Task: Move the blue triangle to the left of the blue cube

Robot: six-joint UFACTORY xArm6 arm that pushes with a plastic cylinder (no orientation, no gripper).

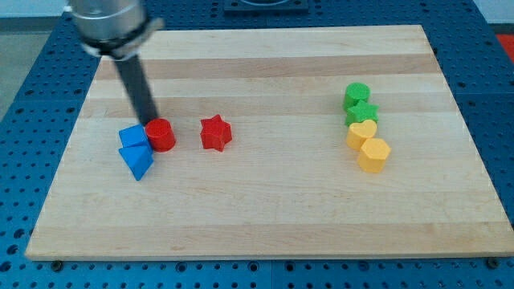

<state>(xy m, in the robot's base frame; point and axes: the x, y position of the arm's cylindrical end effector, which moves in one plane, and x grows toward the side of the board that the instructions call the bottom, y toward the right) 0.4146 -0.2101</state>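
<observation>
The blue cube (132, 136) sits at the view's left on the wooden board (265, 209). The blue triangle (137, 160) lies just below it, touching it. A red cylinder (161, 135) stands right of the cube, touching it. My tip (150, 122) is at the cylinder's upper left edge, just above and right of the blue cube. The dark rod rises from there to the view's top left.
A red star (215, 132) lies right of the red cylinder. At the view's right stand a green cylinder (356, 96), a green star (361, 114), a yellow heart (361, 133) and a yellow block (373, 154) in a touching column.
</observation>
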